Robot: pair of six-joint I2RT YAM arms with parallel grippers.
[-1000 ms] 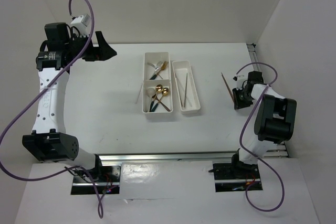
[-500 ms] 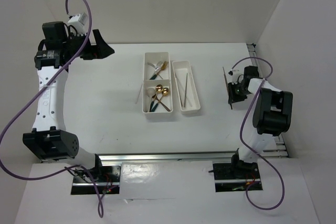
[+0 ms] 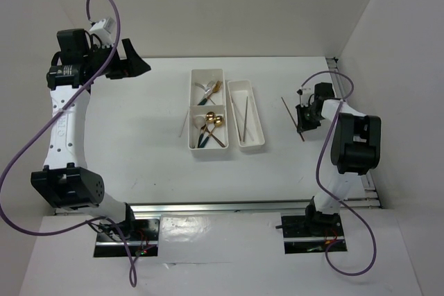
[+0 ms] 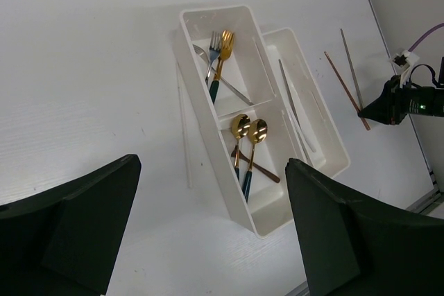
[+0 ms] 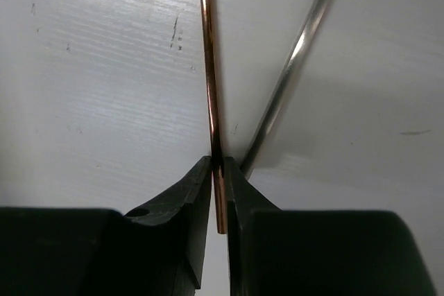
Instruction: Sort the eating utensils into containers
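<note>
Copper chopstick [image 5: 207,67] in the right gripper's [image 5: 218,171] tight grip, silver chopstick [image 5: 295,53] just beside it.

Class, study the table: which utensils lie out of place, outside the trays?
A white chopstick lies loose left of the two-compartment tray. On the right, a copper chopstick sits pinched in the right gripper, a silver chopstick beside it.
</note>
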